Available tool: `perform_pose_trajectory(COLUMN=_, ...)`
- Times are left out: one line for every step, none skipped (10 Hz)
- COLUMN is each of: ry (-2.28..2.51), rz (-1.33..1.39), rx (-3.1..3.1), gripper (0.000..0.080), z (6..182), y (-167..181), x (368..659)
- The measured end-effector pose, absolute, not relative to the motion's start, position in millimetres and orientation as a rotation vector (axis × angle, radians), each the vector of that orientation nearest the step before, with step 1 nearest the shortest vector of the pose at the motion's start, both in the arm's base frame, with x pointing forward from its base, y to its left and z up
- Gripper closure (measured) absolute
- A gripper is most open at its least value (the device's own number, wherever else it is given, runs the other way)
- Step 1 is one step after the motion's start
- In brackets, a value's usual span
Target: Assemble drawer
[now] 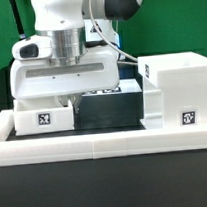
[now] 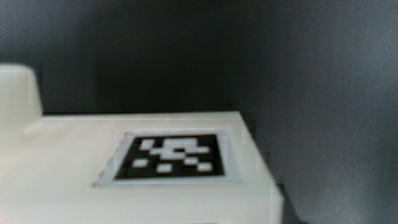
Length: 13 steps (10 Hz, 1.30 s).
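The drawer's large white boxy housing [image 1: 177, 90] stands at the exterior view's right, with a tag on its front. A small white tray [image 1: 44, 114] with a front tag lies at the left, just behind the border rail. My gripper [image 1: 66, 87] hangs straight down over this tray. Its fingertips are nearly shut. The wrist view is blurred. It shows a white part's flat face [image 2: 107, 195] with a tag [image 2: 173, 158] very close, and no fingers. A second tray is not clearly visible.
A white border rail [image 1: 104, 144] runs along the front of the black table [image 1: 107, 109]. A small tagged white piece [image 1: 124, 88] shows between my gripper and the housing. Green backdrop behind.
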State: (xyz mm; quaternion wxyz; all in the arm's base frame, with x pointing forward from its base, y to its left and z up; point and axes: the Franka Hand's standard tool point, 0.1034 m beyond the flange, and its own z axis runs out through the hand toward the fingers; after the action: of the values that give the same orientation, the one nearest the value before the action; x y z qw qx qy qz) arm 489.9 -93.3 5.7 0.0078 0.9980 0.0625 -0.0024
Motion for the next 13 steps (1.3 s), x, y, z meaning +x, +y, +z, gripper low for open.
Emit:
perform_pose_trajectory(ry=0.195, rz=-0.008, rx=3.12, gripper=0.0758, z=5.7, y=-93, x=490)
perform_pose_trajectory(ry=0.195, rz=-0.008, rx=3.12, gripper=0.0758, z=5.7, y=-93, x=490)
perform_pose_trajectory(ry=0.195, rz=-0.008, rx=3.12, gripper=0.0758, z=5.7, y=-93, x=490)
perform_pose_trajectory(ry=0.195, rz=-0.008, rx=3.12, gripper=0.0758, z=5.7, y=-93, x=490)
perform_pose_trajectory(ry=0.195, rz=-0.008, rx=3.12, gripper=0.0758, z=5.7, y=-93, x=490)
perform_pose_trajectory(ry=0.195, rz=-0.008, rx=3.12, gripper=0.0758, z=5.7, y=-93, x=490)
perform_pose_trajectory(ry=0.205, rz=-0.015, rx=3.122, gripper=0.0758, z=6.5, y=-93, x=490)
perform_pose_trajectory(ry=0.216, rz=-0.025, rx=3.13, gripper=0.0758, z=11.9, y=-93, x=491)
perform_pose_trajectory(ry=0.226, rz=-0.028, rx=3.138, gripper=0.0758, z=17.2, y=-92, x=492)
perform_pose_trajectory(ry=0.241, rz=-0.031, rx=3.14, gripper=0.0758, z=18.9, y=-93, x=492)
perform_pose_trajectory(ry=0.253, rz=-0.04, rx=3.139, gripper=0.0758, z=15.8, y=-93, x=491)
perform_pose_trajectory(ry=0.251, rz=-0.042, rx=3.139, gripper=0.0757, z=15.2, y=-93, x=490)
perform_pose_trajectory(ry=0.265, rz=-0.043, rx=3.138, gripper=0.0757, z=15.1, y=-93, x=490)
